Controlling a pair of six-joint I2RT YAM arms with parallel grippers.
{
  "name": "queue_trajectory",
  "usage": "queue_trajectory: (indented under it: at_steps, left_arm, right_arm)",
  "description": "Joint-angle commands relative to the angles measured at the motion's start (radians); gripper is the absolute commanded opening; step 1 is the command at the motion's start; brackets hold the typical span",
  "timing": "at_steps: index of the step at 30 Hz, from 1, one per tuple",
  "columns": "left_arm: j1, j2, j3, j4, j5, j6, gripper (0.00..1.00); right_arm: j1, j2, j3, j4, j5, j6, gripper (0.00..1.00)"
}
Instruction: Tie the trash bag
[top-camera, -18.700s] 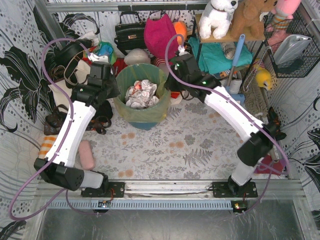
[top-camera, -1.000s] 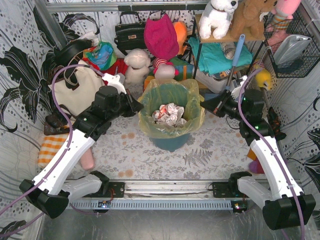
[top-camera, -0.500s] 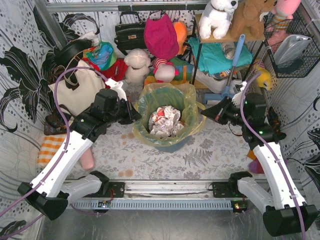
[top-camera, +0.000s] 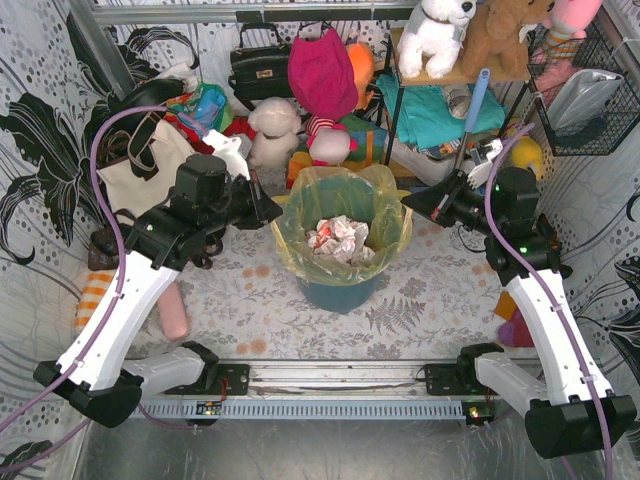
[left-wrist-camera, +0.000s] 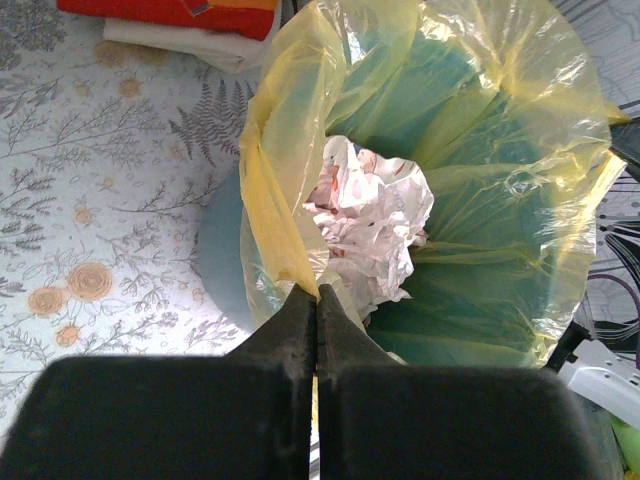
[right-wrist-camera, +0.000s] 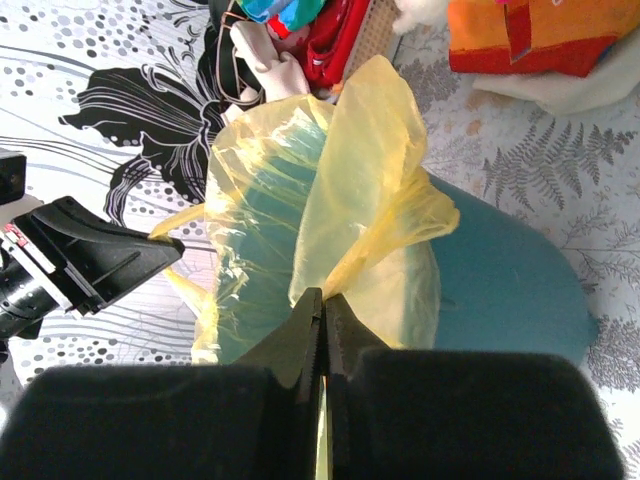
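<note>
The trash bag (top-camera: 342, 203) is thin yellow-green plastic, open, lining a teal round bin (top-camera: 340, 290) at the middle of the floor. Crumpled white and red paper (top-camera: 343, 238) lies inside. My left gripper (top-camera: 276, 216) is shut on the bag's left rim. In the left wrist view the left gripper (left-wrist-camera: 316, 292) pinches a yellow fold of the bag (left-wrist-camera: 290, 180). My right gripper (top-camera: 408, 206) is shut on the bag's right rim. In the right wrist view the right gripper (right-wrist-camera: 322, 298) pinches a gathered strip of the bag (right-wrist-camera: 370, 170).
A cream tote bag with black straps (top-camera: 150, 170) lies at the left. Plush toys (top-camera: 275, 130), a black handbag (top-camera: 260, 65) and a magenta bag (top-camera: 322, 75) crowd the back. A shelf with toys (top-camera: 440, 90) and a wire basket (top-camera: 590, 90) stand at the right.
Both grippers have lifted the bag's rim upward and slightly back, drawing the bag higher out of the bin. The left arm moved up and right; the right gripper rose a little.
</note>
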Motion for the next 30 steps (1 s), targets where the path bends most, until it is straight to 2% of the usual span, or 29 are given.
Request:
queue_trajectory:
  at_steps: [1, 9, 13, 16, 23, 30]
  left_arm:
    - [0.011, 0.004, 0.056, 0.07, 0.034, 0.017, 0.0]
    - [0.021, 0.019, 0.011, 0.196, 0.103, -0.016, 0.0]
    - [0.023, 0.054, -0.067, 0.292, 0.277, -0.051, 0.0]
    - [0.026, 0.066, -0.109, 0.34, 0.328, -0.071, 0.0]
    - [0.031, 0.066, -0.15, 0.309, 0.278, -0.047, 0.0]
    - [0.032, 0.059, -0.156, 0.379, 0.34, -0.098, 0.0]
  right_arm:
    - [-0.002, 0.011, 0.067, 0.131, -0.004, 0.038, 0.0]
    - [-0.001, 0.066, -0.02, 0.332, -0.075, 0.135, 0.0]
    - [0.009, 0.085, -0.084, 0.454, -0.206, 0.176, 0.0]
    - [0.029, 0.073, -0.113, 0.446, -0.258, 0.155, 0.0]
    - [0.034, -0.008, -0.169, 0.282, -0.23, 0.05, 0.0]
    - [0.035, 0.012, -0.175, 0.438, -0.303, 0.124, 0.0]
